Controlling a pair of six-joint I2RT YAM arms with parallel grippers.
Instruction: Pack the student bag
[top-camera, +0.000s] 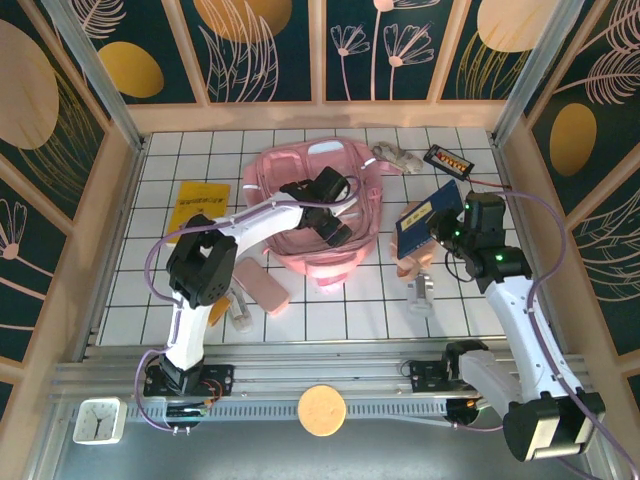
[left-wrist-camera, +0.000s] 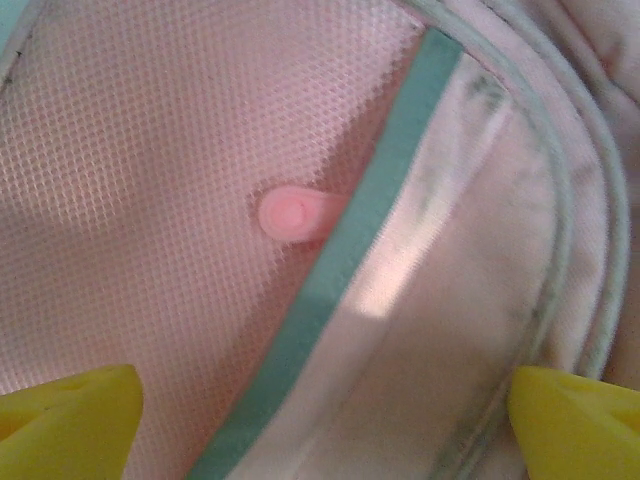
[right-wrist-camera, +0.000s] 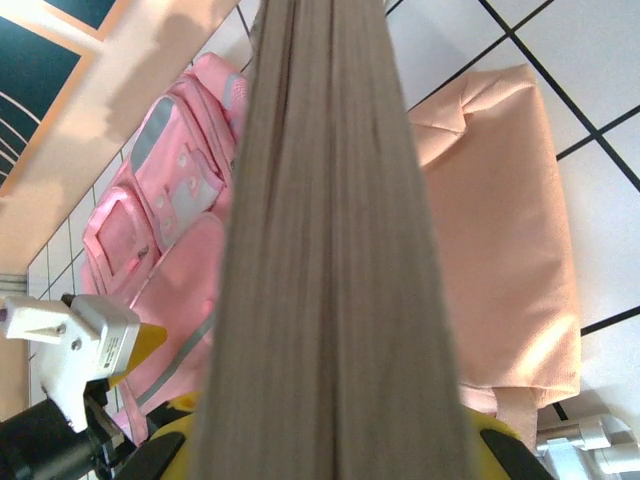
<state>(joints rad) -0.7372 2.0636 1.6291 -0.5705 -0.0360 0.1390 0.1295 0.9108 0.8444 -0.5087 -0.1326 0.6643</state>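
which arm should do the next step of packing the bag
Right: the right claw grips the blue book beside the student bag; the left claw hangs open, empty, over it.

1. The student bag is pink, and its mesh lining carries a teal trim strip.
2. The book, right of the bag, has a blue cover.
3. The booklet, far left, is yellow.
4. The pouch is peach.
5. The table is white with a dark grid.
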